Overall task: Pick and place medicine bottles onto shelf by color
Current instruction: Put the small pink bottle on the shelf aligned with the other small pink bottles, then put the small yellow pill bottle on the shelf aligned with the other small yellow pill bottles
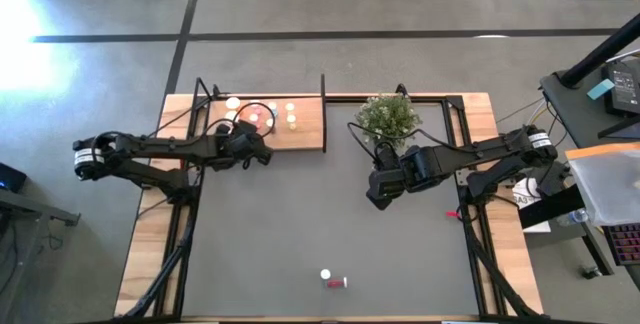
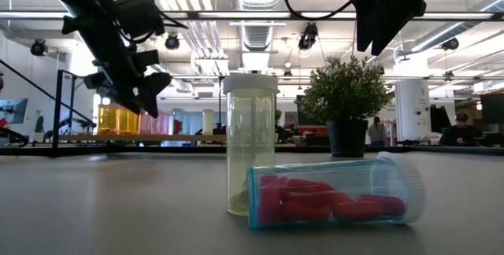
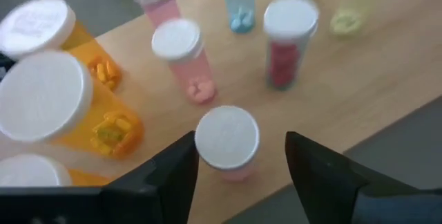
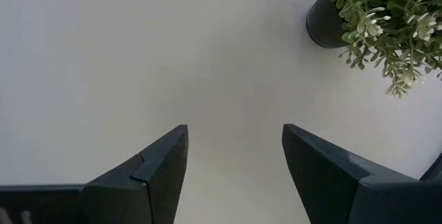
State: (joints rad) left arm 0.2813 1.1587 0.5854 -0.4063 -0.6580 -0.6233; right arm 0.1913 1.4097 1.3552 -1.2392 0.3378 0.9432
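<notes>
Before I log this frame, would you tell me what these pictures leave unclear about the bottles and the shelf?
- High view: the left gripper covers part of the shelf; bottles there too small to count.
- Left wrist view: the orange bottles are cut off by the edge.
- Low view: the shelf bottles are distant, behind the arm.

Bottles [image 1: 262, 116] on shelf [image 1: 305, 124], plant [image 1: 388, 116] right; two bottles [image 1: 333, 281] near front edge.

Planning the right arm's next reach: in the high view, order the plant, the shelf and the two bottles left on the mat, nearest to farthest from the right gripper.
From the right gripper:
1. Plant, just behind it.
2. Two bottles, near the mat's front edge.
3. Shelf, back left, under the left gripper.
</notes>
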